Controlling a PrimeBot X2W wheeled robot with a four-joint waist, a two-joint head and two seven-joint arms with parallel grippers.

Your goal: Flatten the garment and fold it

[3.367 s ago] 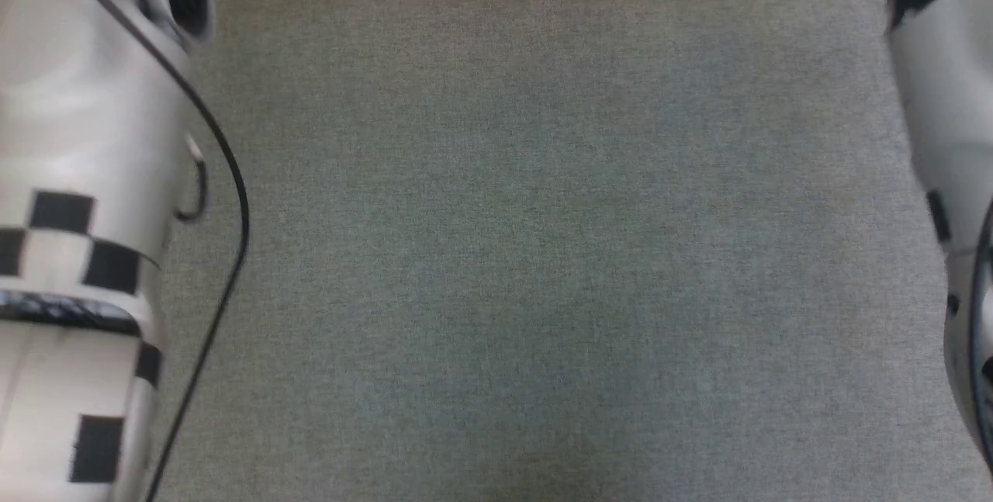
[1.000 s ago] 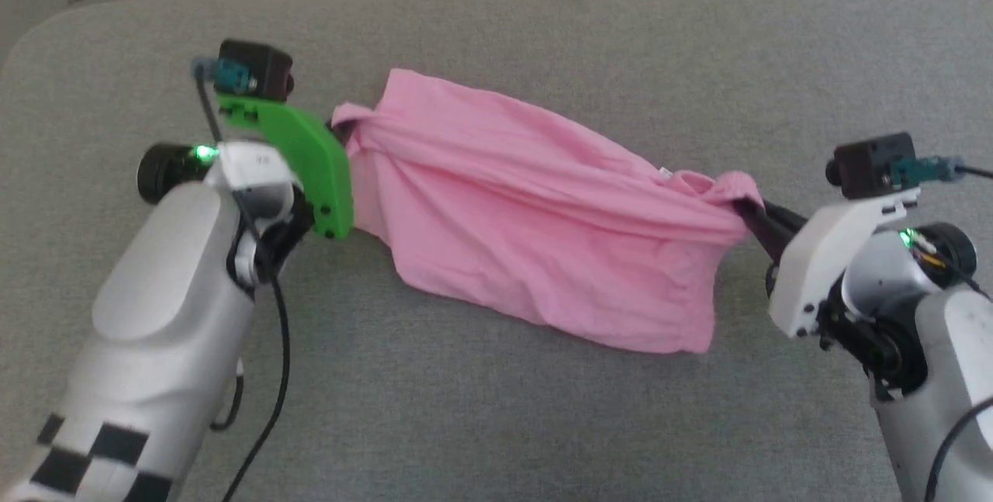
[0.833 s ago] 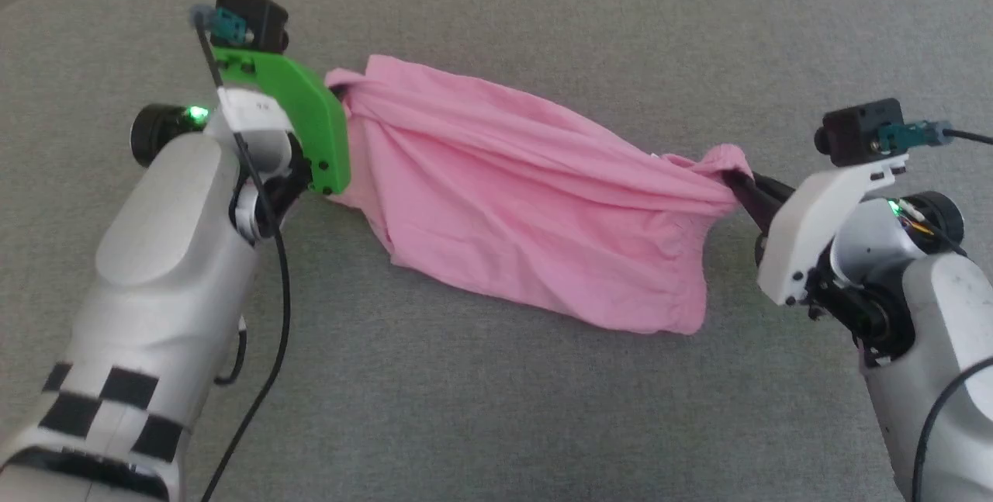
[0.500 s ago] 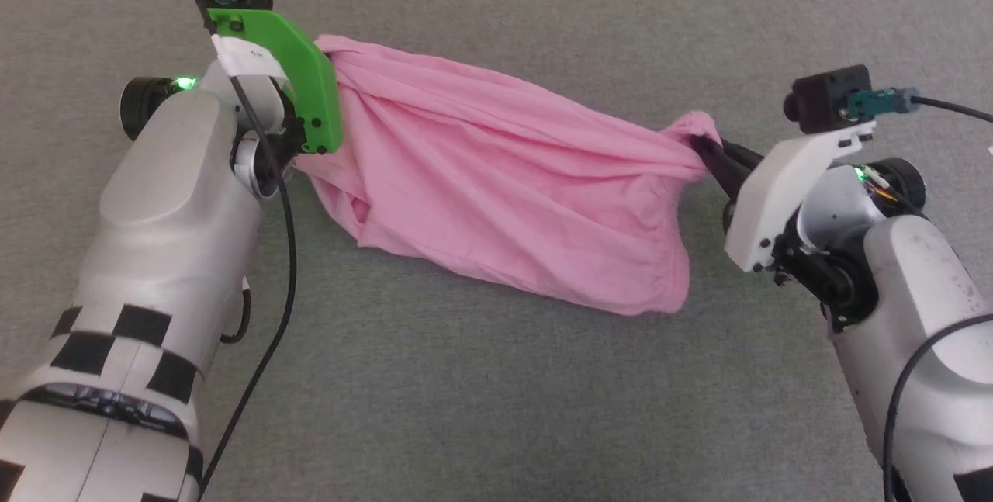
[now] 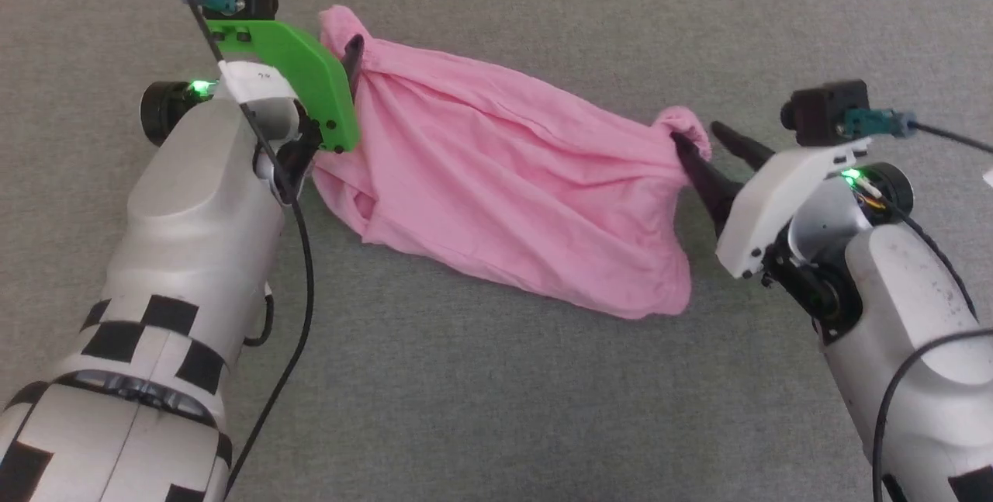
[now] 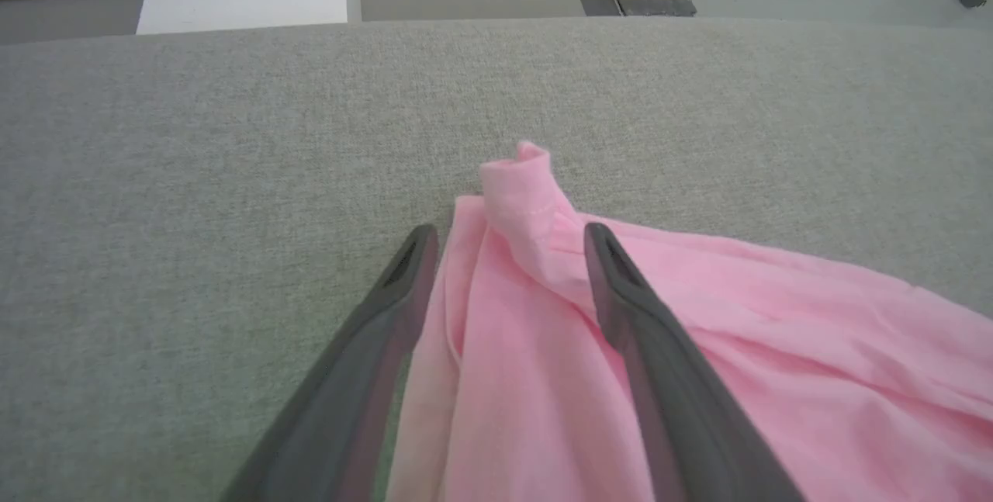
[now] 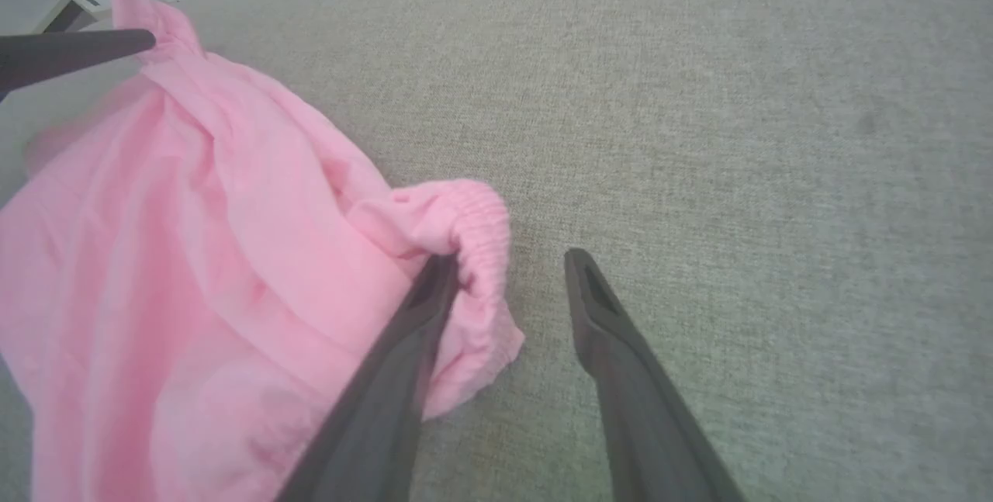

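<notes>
A: So, how far along does the head view put it?
B: Early, I'd say. The thin, wrinkly light pink garment (image 5: 512,192) lies in a long, slanted band on the grey fabric-covered tabletop (image 5: 496,409). It is drawn out between the two arms but creased, and bunched at both ends. It isn't flat yet, and no fold is made.
A: And the arms?
B: The pale left arm (image 5: 194,199), with its green bracket (image 5: 310,91), reaches to the garment's upper-left end. The pale right arm (image 5: 892,277) comes in from the right to the gathered end. The right jaws stand spread, one dark finger (image 5: 698,172) against the cloth and the other clear of it.
A: Left wrist view?
B: The left jaws are spread wide and straddle a ridge of pink cloth, whose corner (image 6: 516,176) pokes up beyond the tips. Nothing is pinched.
A: Right wrist view?
B: Spread too. One finger (image 7: 419,331) touches the ribbed elastic waistband (image 7: 477,223), and bare tabletop shows between the two. No grip.
A: What's left, then?
B: By my reckoning, smoothing the wrinkles out, then all of the folding.
</notes>
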